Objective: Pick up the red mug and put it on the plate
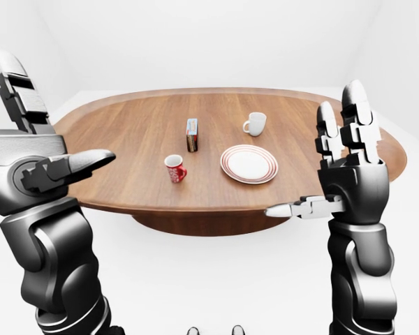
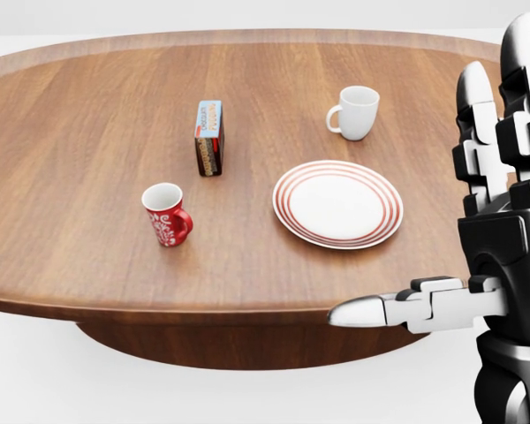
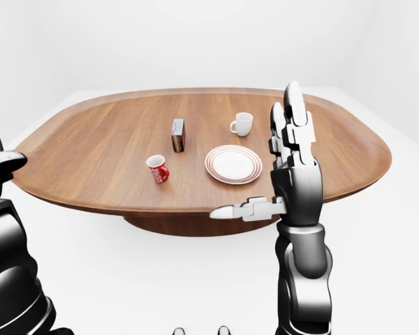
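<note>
1. The red mug (image 2: 166, 213) stands upright on the wooden table (image 2: 71, 132), near its lower edge in the head view, untouched.
2. The plate (image 2: 338, 203) lies bare to the mug's right, well apart from it.
3. A small box (image 2: 209, 137) and a white mug (image 2: 357, 112) stand further up the table.
4. My right hand (image 2: 477, 221) and left hand (image 1: 35, 157) are raised off the table, fingers spread, grasping nothing.
5. Nothing is done yet: reaching, grasping, carrying and placing all remain.

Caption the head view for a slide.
Red mug stands left of the striped plate; open right hand raised.
</note>
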